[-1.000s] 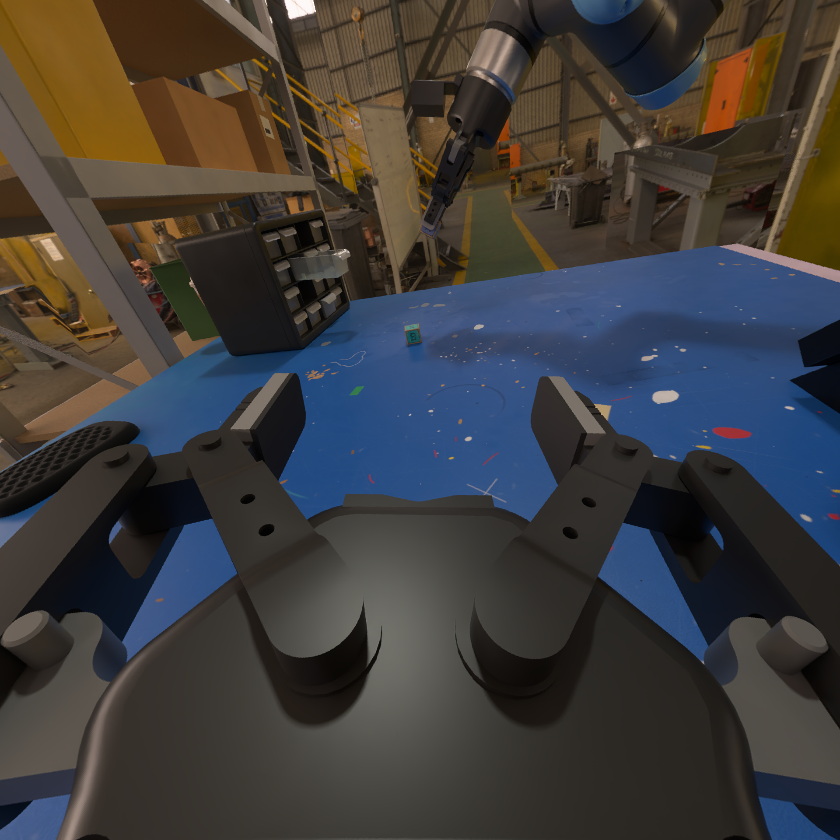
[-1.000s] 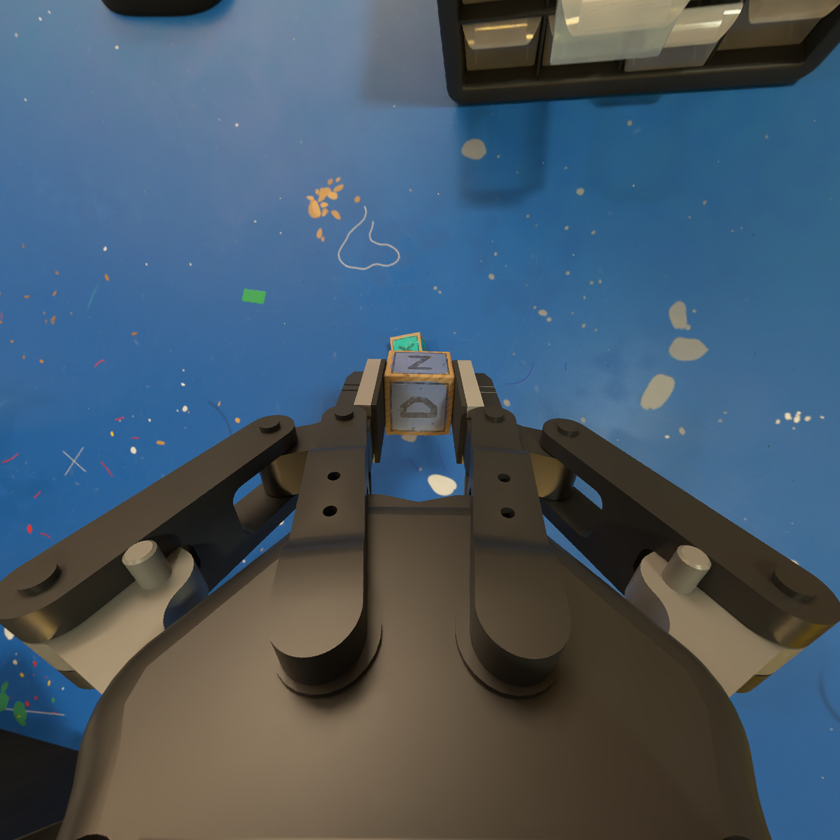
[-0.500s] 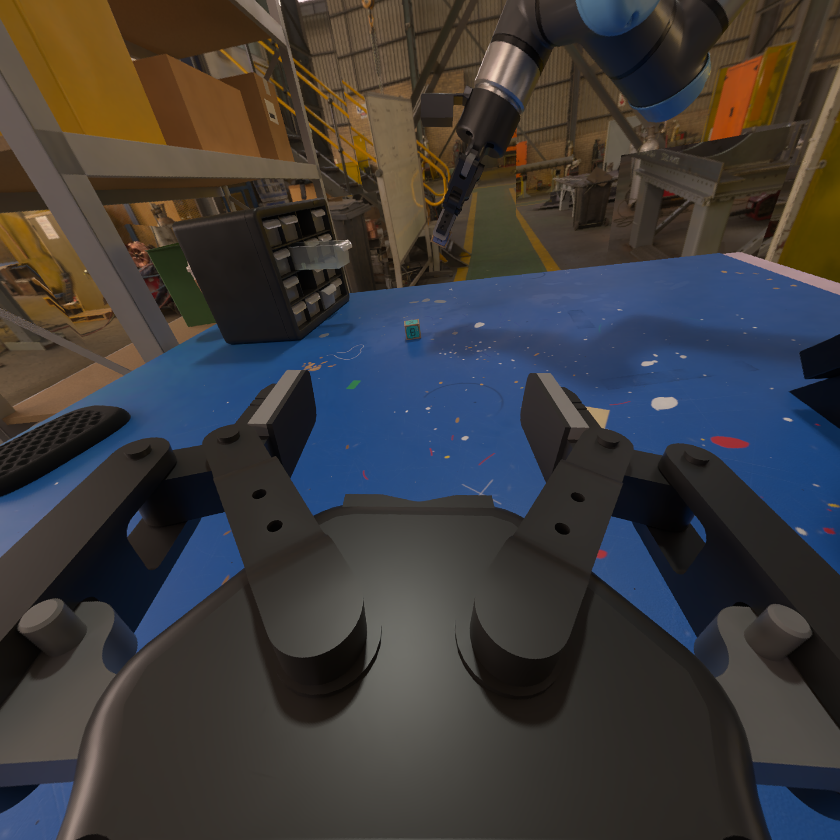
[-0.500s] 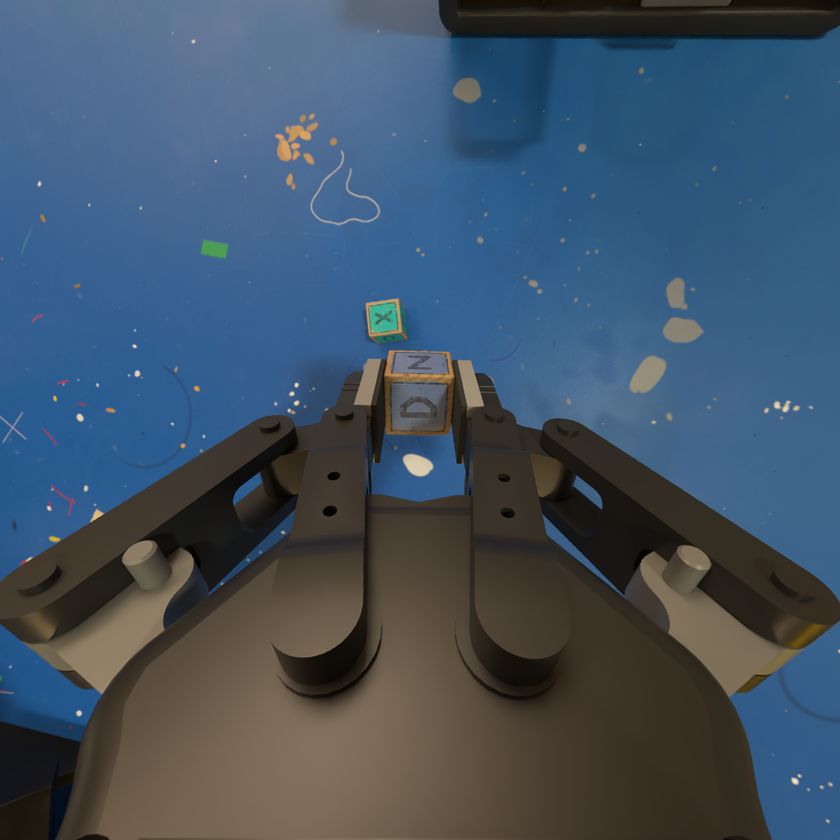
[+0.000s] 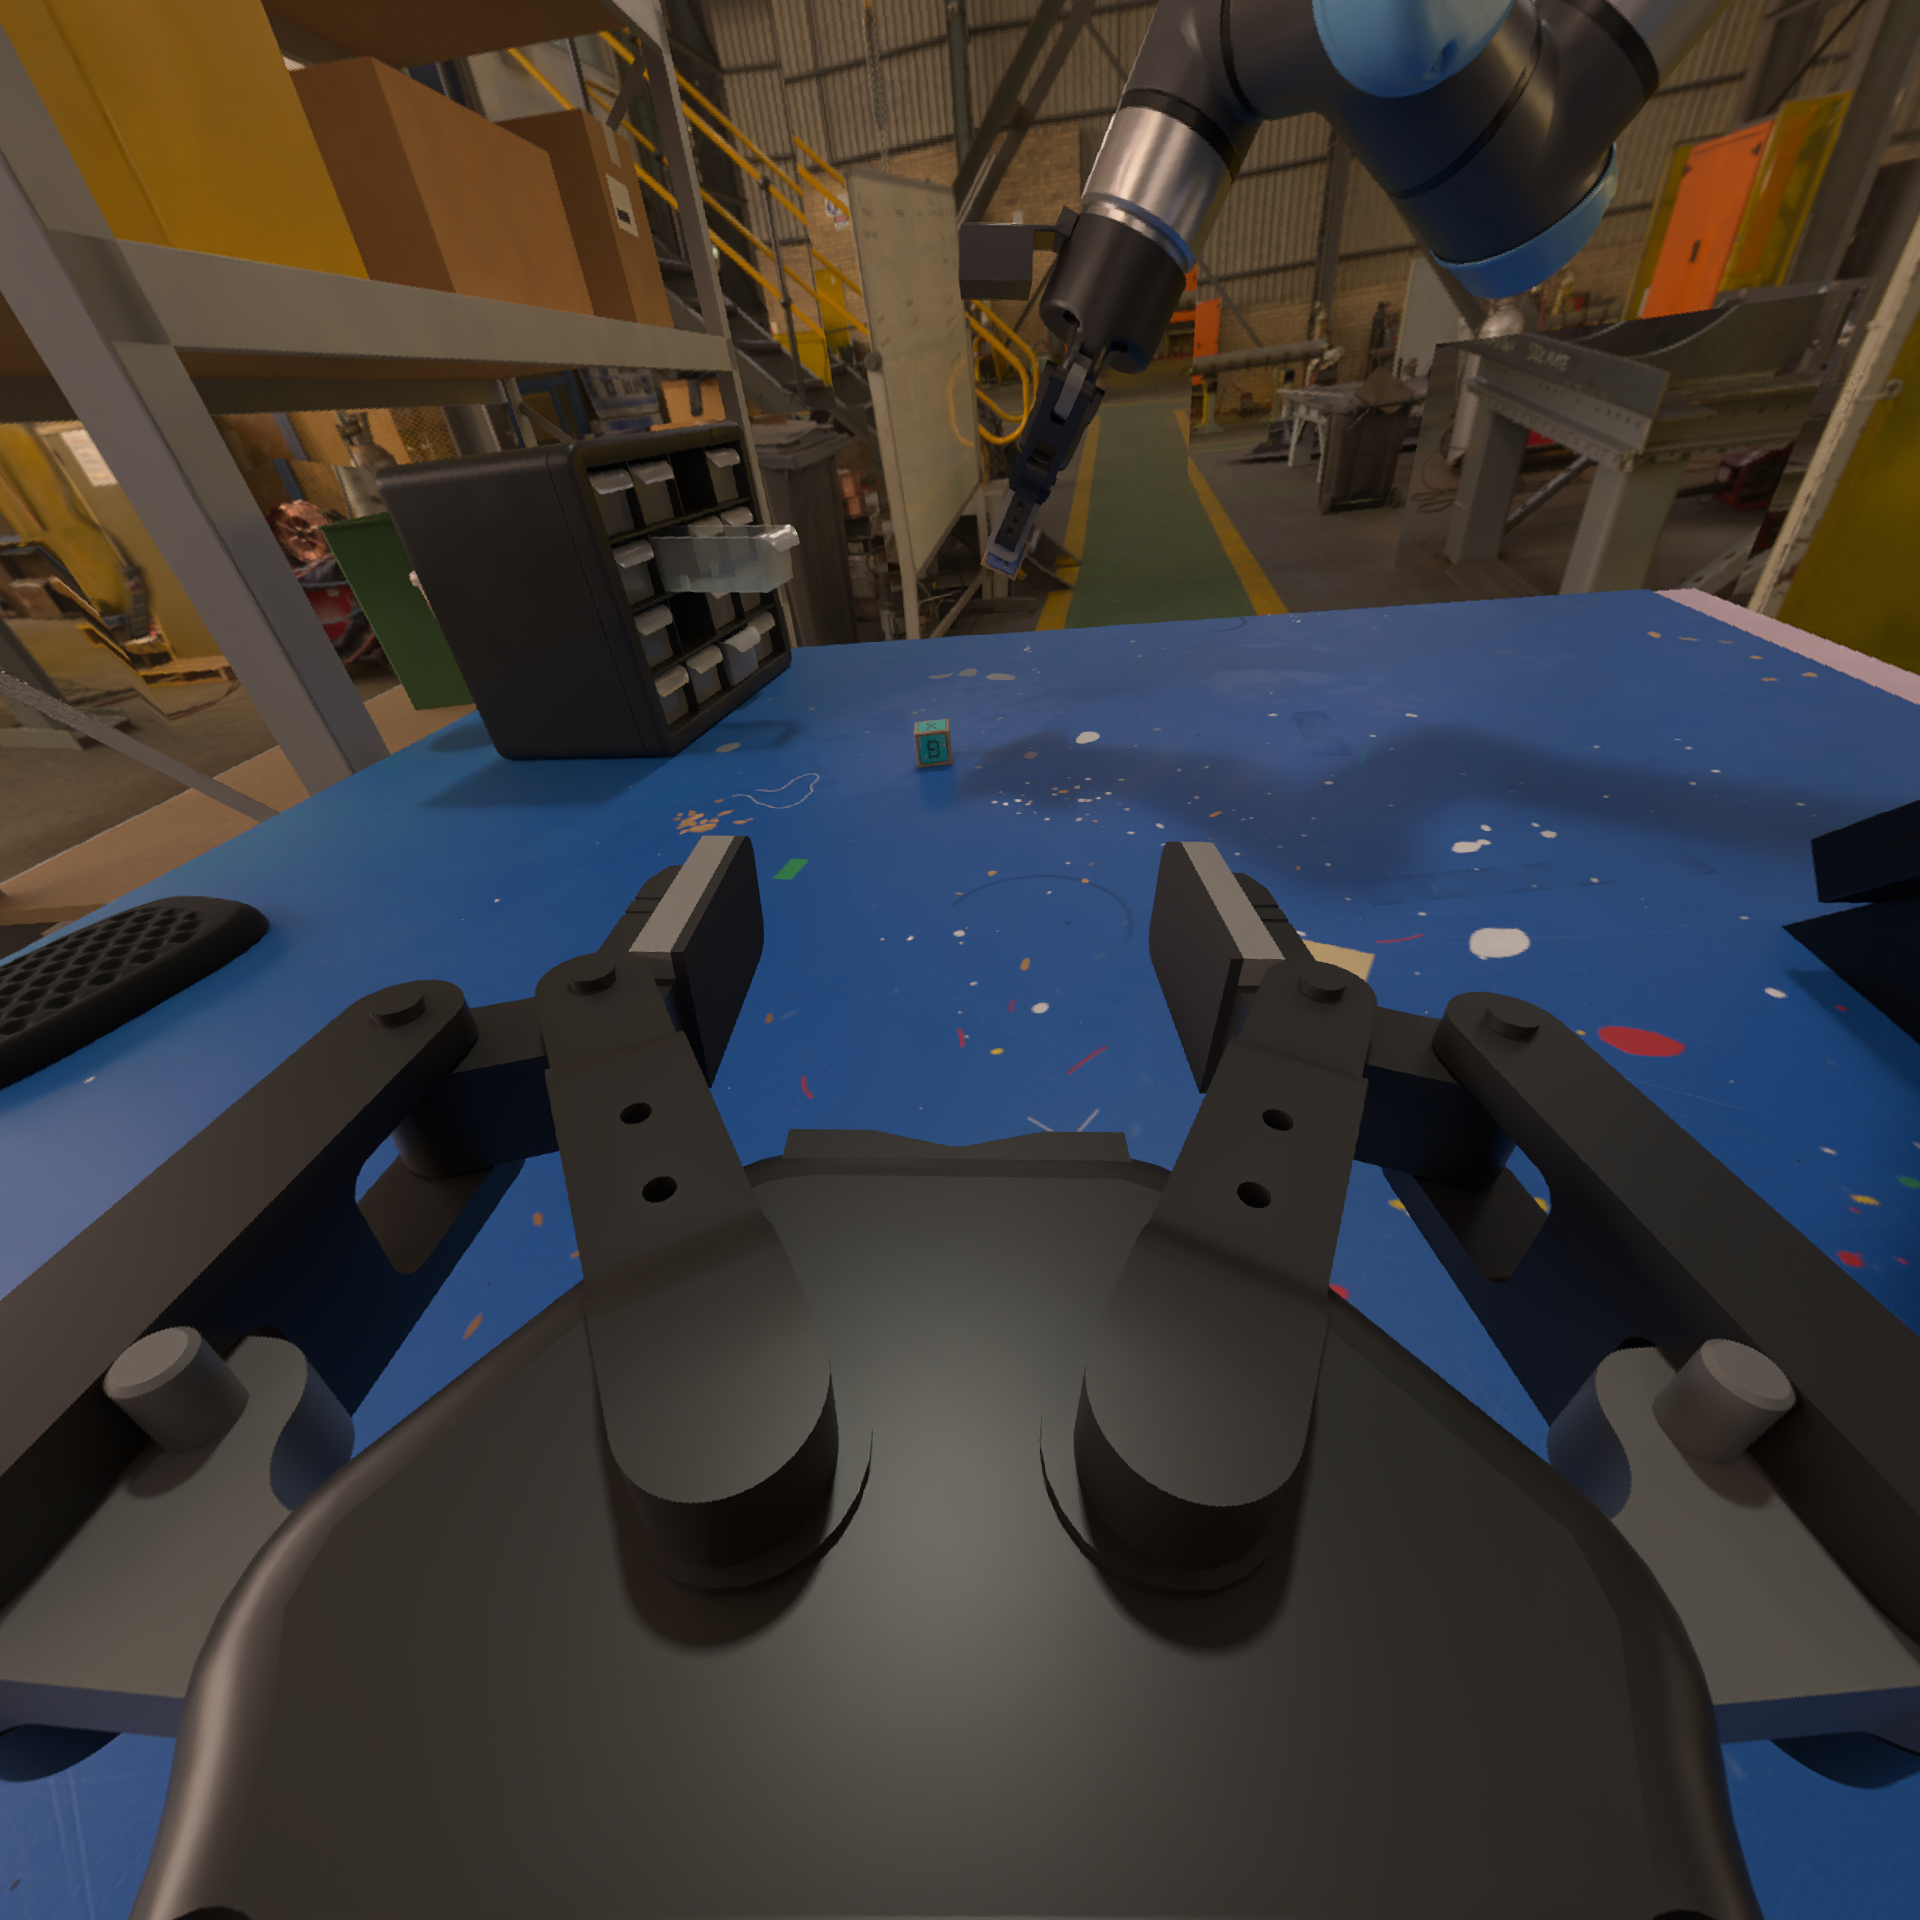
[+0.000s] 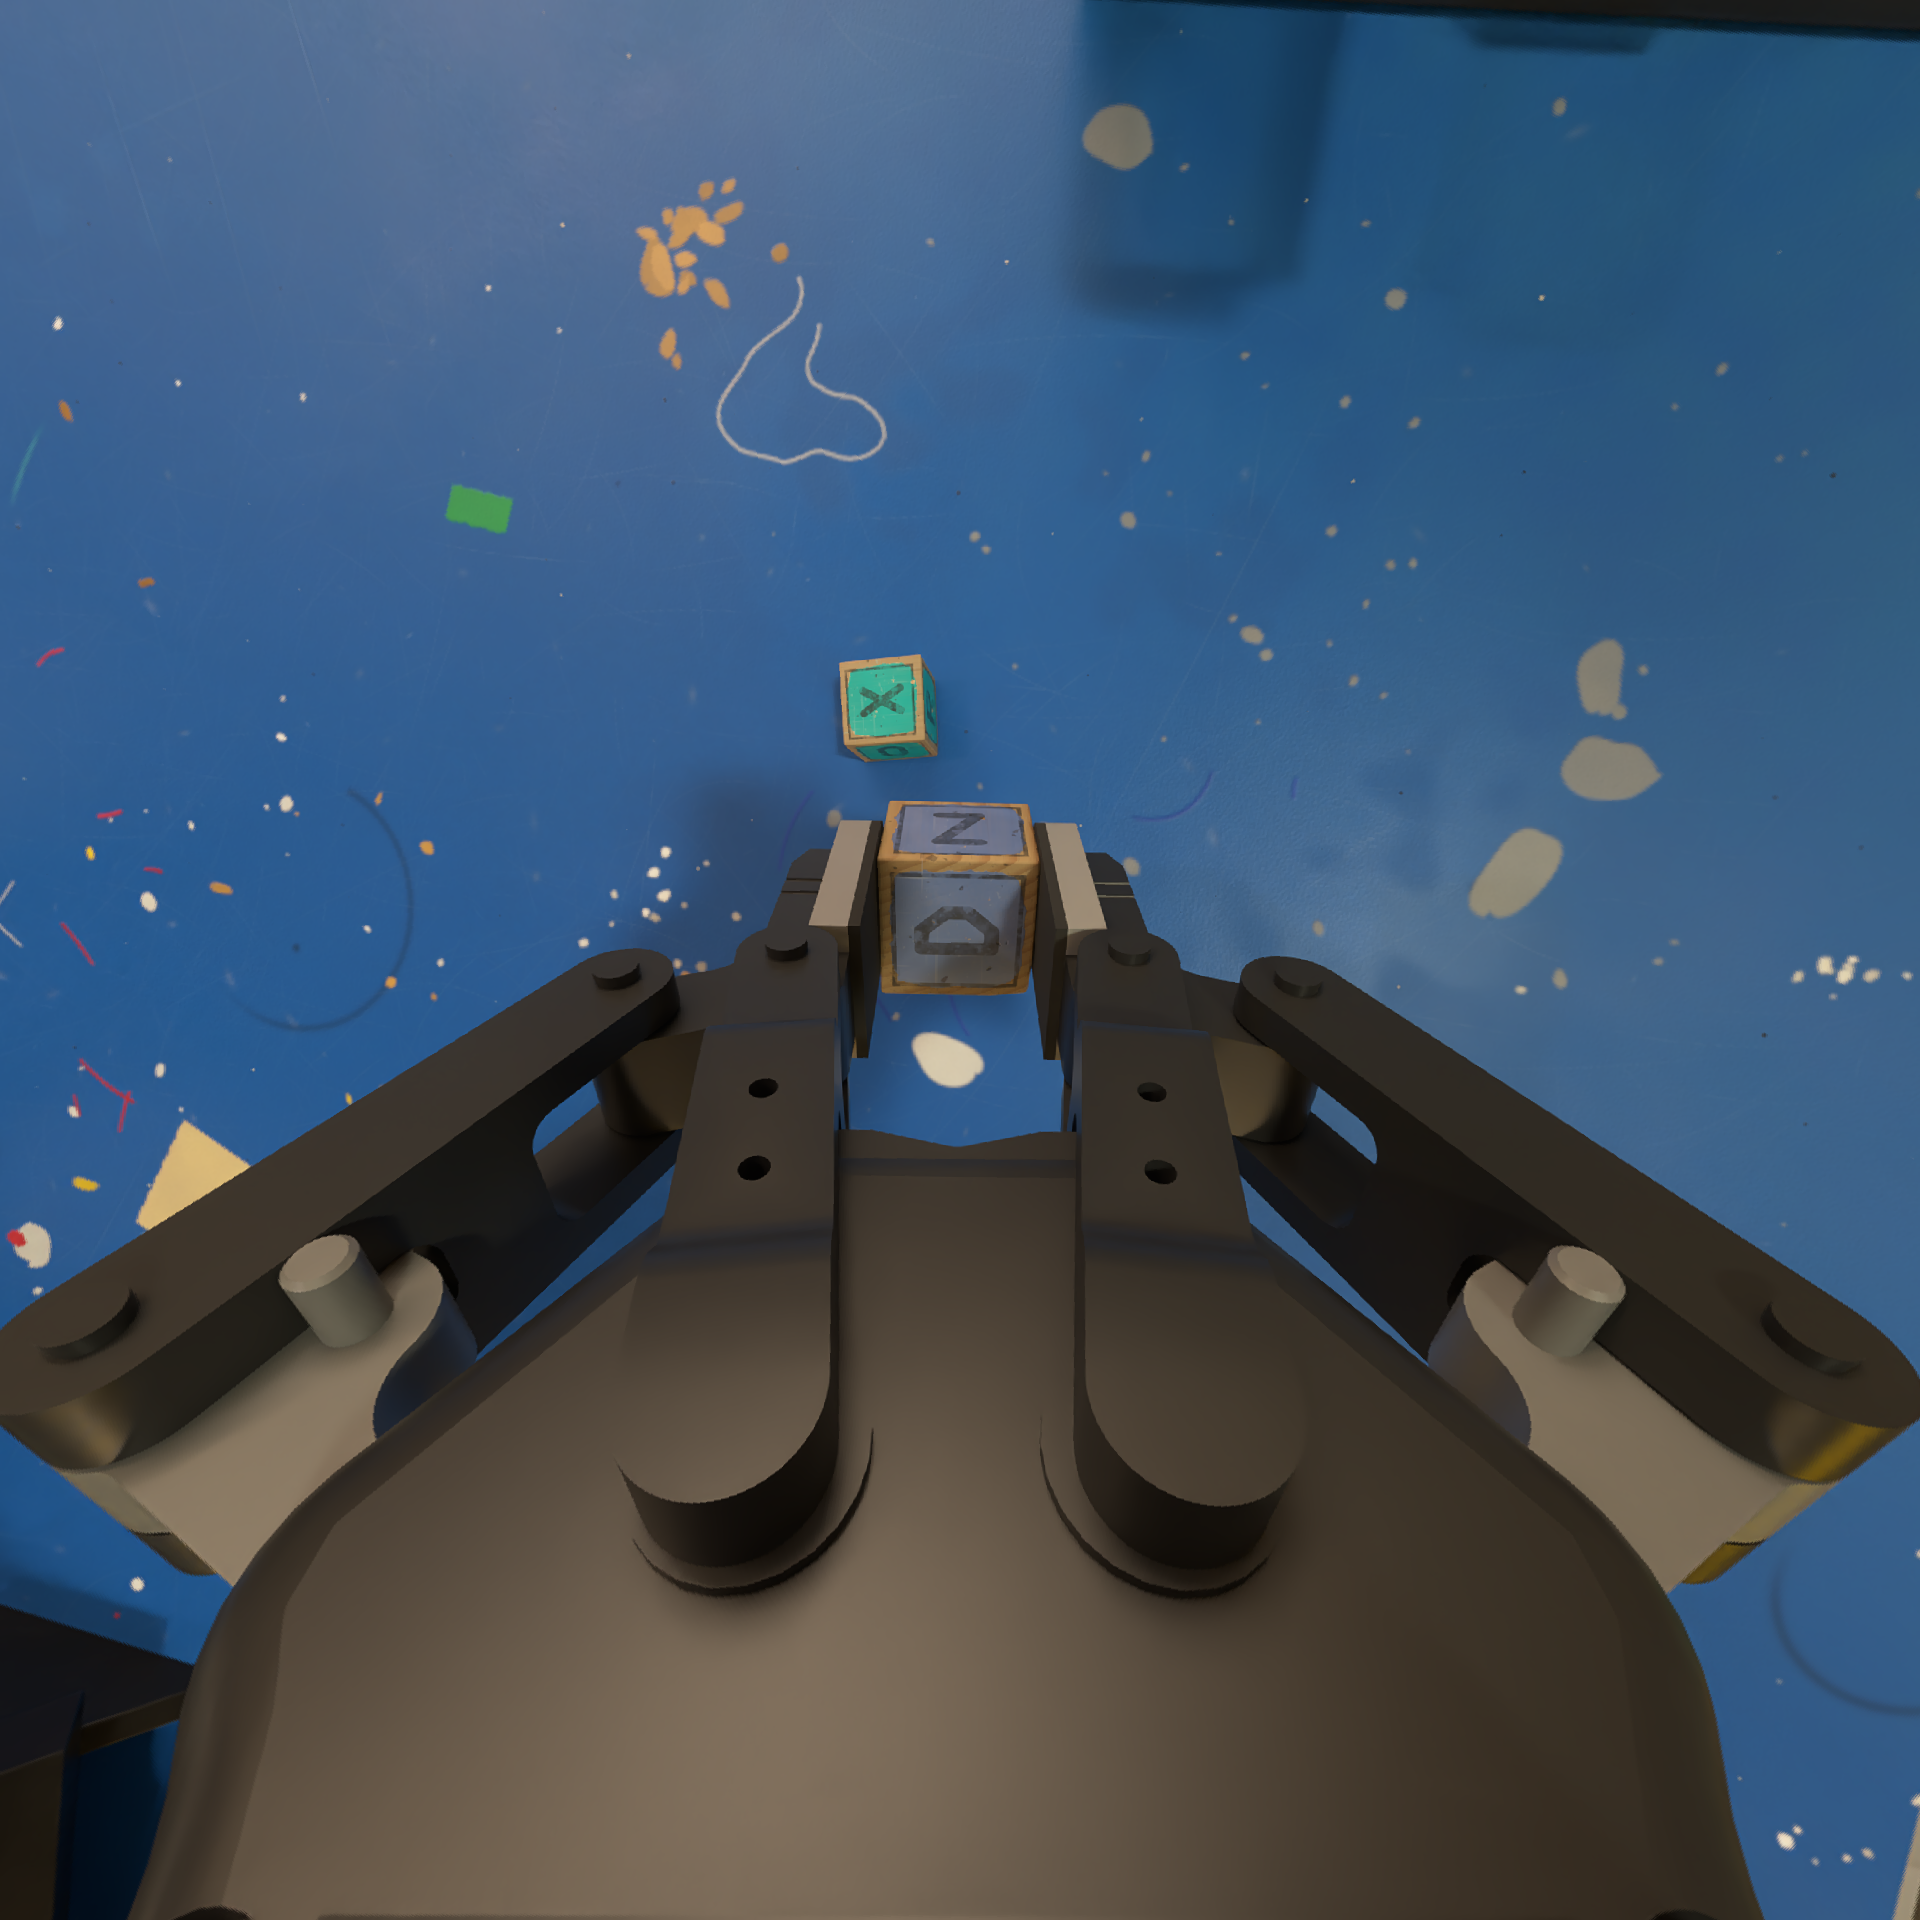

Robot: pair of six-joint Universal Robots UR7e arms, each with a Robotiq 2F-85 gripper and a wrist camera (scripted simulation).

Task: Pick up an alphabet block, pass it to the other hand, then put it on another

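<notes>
high above the teal block (image 6: 885, 708), right tool (image 6: 957, 906) clamps the lilac block (image 6: 957, 899); left tool (image 5: 954, 940) gapes apart below, probably awaiting the handover.

Looks like a big warehouse or factory floor: steel shelving (image 5: 312, 322) loaded with cardboard boxes (image 5: 436, 187), yellow stair railings (image 5: 727, 135), a green walkway (image 5: 1143, 520), a black parts drawer cabinet (image 5: 582, 592), all around a paint-splattered blue workbench (image 5: 1351, 727).

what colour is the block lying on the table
Teal-green faces with light wooden edges; the block on the table shows best in the right wrist view.
</notes>
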